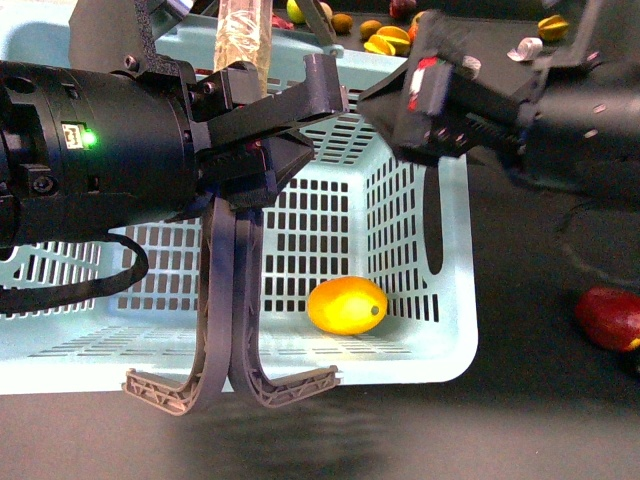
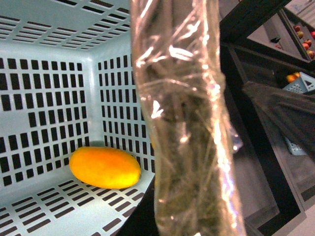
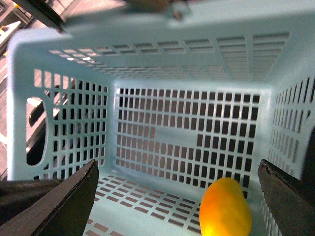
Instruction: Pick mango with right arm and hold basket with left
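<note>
The mango (image 1: 347, 305) lies on the floor of the aqua basket (image 1: 452, 360), toward its near right corner. From the left, my bulky left arm with its green light reaches over the basket. Its gripper (image 1: 318, 100) is shut on the basket, though the arm hides the exact grip spot. Two grey-brown handles (image 1: 232, 330) stand up below it. My right gripper (image 1: 440, 125), with the red-and-white mark, hovers open over the basket's right wall. In the right wrist view its dark fingers (image 3: 64, 201) spread wide above the basket (image 3: 187, 128) and mango (image 3: 225, 211). The left wrist view shows the mango (image 2: 105, 167).
A plastic-wrapped bar (image 2: 187, 123) fills the middle of the left wrist view and also shows at the basket's far rim (image 1: 243, 35). A dark red fruit (image 1: 610, 318) lies on the dark table right of the basket. Several fruits (image 1: 390, 40) sit at the back.
</note>
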{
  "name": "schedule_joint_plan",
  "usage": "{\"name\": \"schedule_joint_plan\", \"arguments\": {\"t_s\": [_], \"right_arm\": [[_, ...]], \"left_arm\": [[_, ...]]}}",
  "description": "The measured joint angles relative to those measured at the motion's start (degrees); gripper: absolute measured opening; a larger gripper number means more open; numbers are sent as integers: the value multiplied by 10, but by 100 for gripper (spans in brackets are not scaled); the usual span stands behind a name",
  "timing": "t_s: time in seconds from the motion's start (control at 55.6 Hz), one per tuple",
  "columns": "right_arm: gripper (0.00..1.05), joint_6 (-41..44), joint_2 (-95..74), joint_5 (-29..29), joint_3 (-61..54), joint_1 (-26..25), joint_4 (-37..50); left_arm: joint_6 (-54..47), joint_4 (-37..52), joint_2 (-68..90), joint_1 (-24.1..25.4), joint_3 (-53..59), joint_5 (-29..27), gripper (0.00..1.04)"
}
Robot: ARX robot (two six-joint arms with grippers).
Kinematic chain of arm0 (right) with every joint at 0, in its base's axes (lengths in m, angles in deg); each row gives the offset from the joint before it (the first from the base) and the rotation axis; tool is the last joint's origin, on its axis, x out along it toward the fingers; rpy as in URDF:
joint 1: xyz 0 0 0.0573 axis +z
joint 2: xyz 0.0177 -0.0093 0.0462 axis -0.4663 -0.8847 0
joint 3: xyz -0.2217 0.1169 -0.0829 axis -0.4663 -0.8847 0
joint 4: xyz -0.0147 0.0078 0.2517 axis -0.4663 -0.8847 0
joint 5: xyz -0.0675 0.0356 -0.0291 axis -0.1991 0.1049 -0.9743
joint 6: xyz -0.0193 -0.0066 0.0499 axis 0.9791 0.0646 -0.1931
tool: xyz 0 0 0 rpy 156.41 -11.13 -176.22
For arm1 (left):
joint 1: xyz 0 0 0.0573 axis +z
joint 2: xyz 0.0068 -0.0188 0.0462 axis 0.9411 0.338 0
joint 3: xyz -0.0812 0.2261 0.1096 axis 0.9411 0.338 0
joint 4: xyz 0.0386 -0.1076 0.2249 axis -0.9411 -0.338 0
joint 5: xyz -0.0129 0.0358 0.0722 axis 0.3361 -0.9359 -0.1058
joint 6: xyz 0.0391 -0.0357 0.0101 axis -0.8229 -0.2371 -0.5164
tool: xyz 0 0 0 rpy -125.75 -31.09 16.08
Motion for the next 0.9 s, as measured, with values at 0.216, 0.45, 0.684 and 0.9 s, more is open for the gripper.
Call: {"name": "schedule_joint_plan", "arguments": {"t_s": [0.216, 0.45, 0.684, 0.9], "right_arm": [[97, 15, 224, -63, -104, -74, -80], [97, 28, 450, -123, -196, -131, -205], [97, 54, 613, -203, -244, -127, -300], [97, 57, 615, -204, -244, -126, -302]], "left_arm": [[-5, 1, 0, 1, 0, 1, 5], [-5, 1, 0, 0, 0, 1, 5], [-5, 1, 0, 0, 0, 0, 5], [-6, 1, 0, 0, 0, 1, 5]]}}
